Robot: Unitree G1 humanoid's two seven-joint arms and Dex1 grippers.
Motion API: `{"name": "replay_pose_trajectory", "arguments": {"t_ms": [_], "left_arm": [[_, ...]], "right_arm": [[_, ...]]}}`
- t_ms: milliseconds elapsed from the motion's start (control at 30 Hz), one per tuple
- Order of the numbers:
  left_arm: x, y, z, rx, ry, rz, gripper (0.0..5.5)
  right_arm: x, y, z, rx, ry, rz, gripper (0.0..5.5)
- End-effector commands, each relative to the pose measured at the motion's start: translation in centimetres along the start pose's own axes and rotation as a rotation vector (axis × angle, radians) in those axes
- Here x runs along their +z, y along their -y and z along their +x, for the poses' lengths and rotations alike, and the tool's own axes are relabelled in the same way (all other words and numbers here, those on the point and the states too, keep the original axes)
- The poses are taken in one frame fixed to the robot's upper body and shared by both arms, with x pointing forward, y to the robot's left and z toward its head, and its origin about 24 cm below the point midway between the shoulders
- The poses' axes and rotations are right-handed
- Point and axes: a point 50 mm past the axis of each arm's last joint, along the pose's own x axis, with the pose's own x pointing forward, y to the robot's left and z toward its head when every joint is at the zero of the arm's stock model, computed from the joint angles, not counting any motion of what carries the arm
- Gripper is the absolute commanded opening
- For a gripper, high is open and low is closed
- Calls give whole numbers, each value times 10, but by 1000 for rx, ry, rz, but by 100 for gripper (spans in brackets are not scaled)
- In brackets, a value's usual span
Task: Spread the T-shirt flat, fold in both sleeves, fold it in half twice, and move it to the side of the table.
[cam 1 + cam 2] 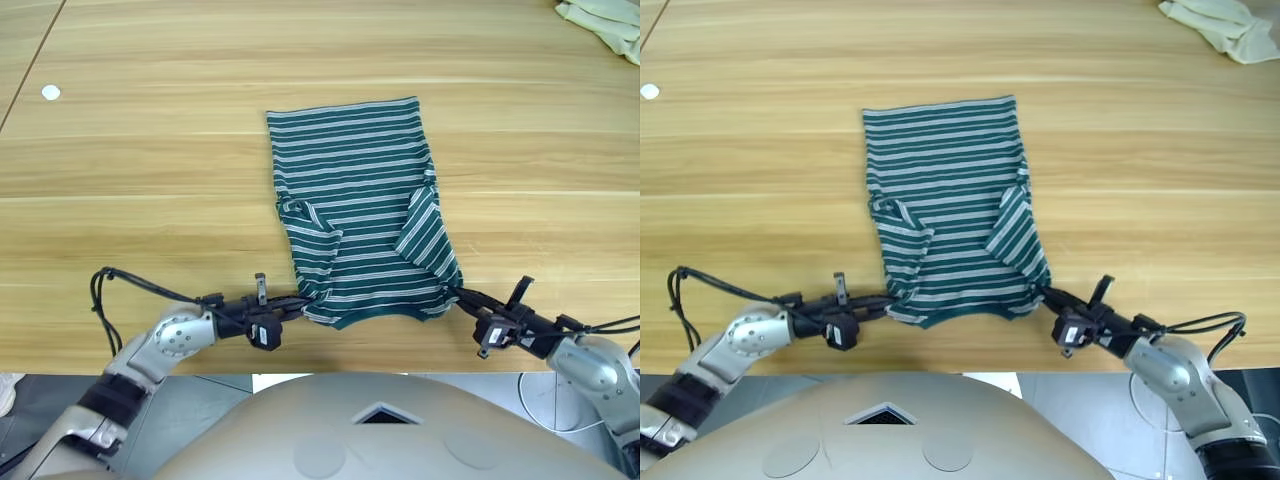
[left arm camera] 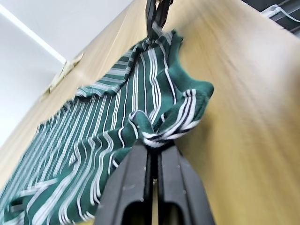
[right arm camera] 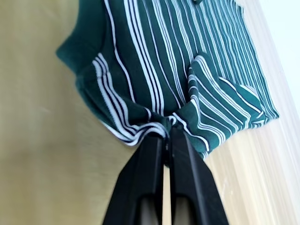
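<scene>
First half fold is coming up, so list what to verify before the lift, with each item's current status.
1. Grip of the left tool: shut on a near corner of the T-shirt, ok.
2. Grip of the right tool: shut on the other near corner, ok.
3. Both sleeves folded in: ok.
4. Far hem flat on the table: ok.
5. Fabric smooth at the near corners: not ok, bunched at both tools.
6. Each grip holds every layer: cannot tell.

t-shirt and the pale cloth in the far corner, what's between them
Only bare table lies between the T-shirt and the pale cloth, seen in the left eye view.
</scene>
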Motion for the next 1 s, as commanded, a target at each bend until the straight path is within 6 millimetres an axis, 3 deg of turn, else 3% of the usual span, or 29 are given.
{"name": "replay_pose_trajectory", "arguments": {"t_ms": [33, 233, 300, 433, 600, 733, 833, 1000], "left_arm": [[-7, 33, -13, -101, -130, -111, 0], [-7, 32, -18, -79, -157, -127, 0], [-6, 23, -19, -45, -153, -109, 0], [-13, -26, -22, 190, -160, -21, 0], [-2, -96, -10, 555, -26, 26, 0], [-12, -128, -2, 624, -67, 55, 0], [-19, -144, 7, 616, -89, 81, 0], [-35, -186, 21, 630, -120, 91, 0]], "right_arm": [[13, 1, -8, -42, 37, 29, 3], [19, 13, -10, -97, 75, 42, 3], [19, 16, -8, -110, 84, 39, 3], [22, 38, 6, -195, 122, -9, 3], [25, 81, 39, -356, 175, -96, 3], [26, 114, 67, -463, 184, -122, 3], [22, 128, 81, -506, 156, -128, 3], [6, 154, 104, -605, 80, -95, 3]]}}
